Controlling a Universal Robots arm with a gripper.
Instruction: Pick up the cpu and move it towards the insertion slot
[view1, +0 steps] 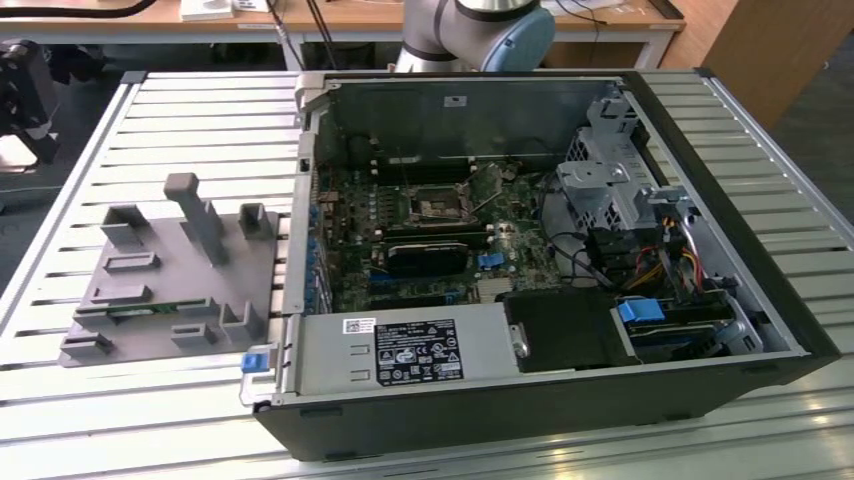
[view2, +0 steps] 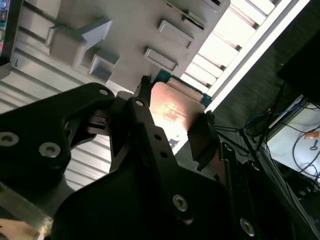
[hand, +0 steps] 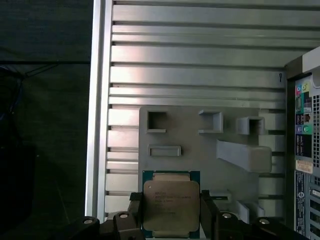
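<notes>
Black gripper (view2: 172, 117) linkage crowds the second wrist view, its two fingers (view2: 142, 120) closed against opposite edges of the cpu (view2: 172, 110), pinching the square chip between them. Seen in the first wrist view, the cpu (hand: 171, 202) faces the camera with its silver-grey lid up and a thin green border around it, the gripper (hand: 171, 212) holding it level on either side. Beneath the chip lies the grey fixture tray (hand: 200, 150) with its raised pockets and blocks, resting on the ribbed metal table (hand: 200, 75); the chip hangs well above the tray. Just beside the tray is the computer case (hand: 305, 150).

Over in the exterior view, the open computer case (view1: 747, 300) sits on the ribbed table, with the grey tray (view1: 134, 300) on the exterior view's left. Inside the case, the insertion slot (view1: 438, 205) shows as a square socket with a dark centre on the motherboard (view1: 400, 240), well apart from the tray. At the far side of the case stands the arm's grey and blue joint (view1: 481, 30)
</notes>
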